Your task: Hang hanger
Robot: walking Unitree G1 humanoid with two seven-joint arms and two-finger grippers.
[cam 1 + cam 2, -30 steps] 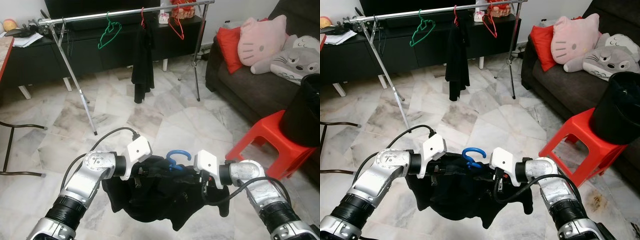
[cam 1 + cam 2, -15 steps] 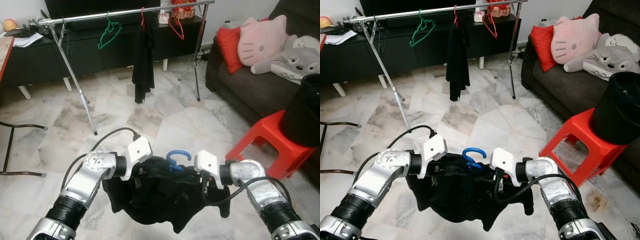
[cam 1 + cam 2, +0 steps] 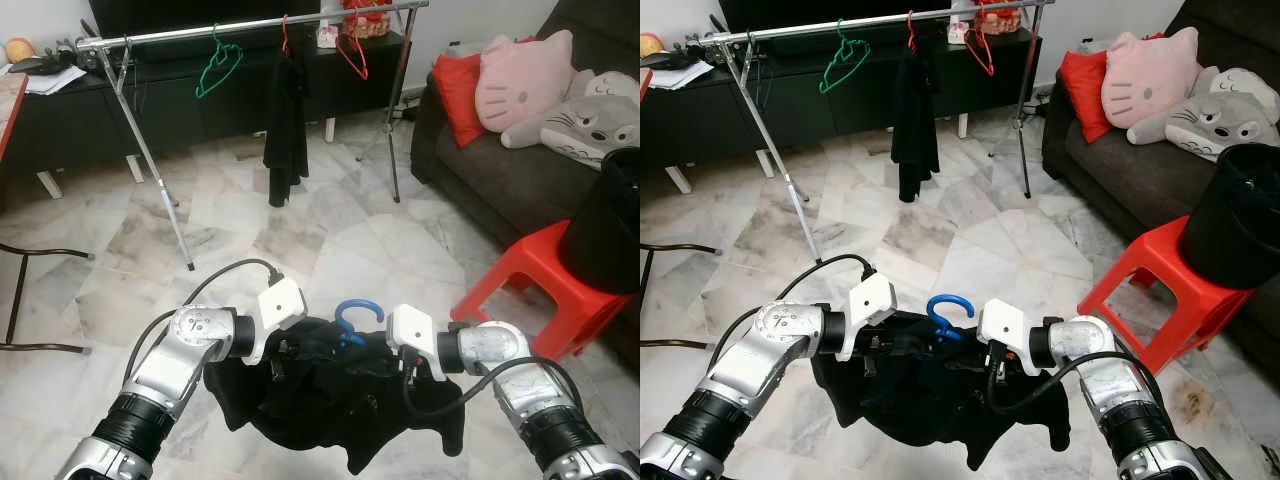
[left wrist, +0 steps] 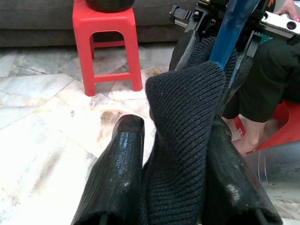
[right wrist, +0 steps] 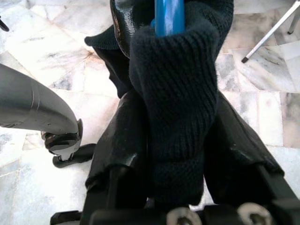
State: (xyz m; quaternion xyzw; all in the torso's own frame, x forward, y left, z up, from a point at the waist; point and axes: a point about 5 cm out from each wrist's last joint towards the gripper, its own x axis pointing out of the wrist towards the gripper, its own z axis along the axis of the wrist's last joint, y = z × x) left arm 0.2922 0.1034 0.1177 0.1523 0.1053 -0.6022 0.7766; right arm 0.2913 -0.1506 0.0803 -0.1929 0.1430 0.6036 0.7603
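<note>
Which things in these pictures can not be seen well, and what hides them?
- Blue hanger: its hook shows in the eye views; the black garment covers its arms.
- Left pincer and right pincer: in the eye views their fingers are buried in the garment.
- Black bin on the red stool: cut by the right edge.
- Items on the cabinet behind the rack: too small to name.

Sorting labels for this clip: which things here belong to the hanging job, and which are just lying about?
Job: blue hanger, black garment on it, left gripper, right gripper, clothes rail.
Lying about: red stool, black bin, sofa cushions.
</note>
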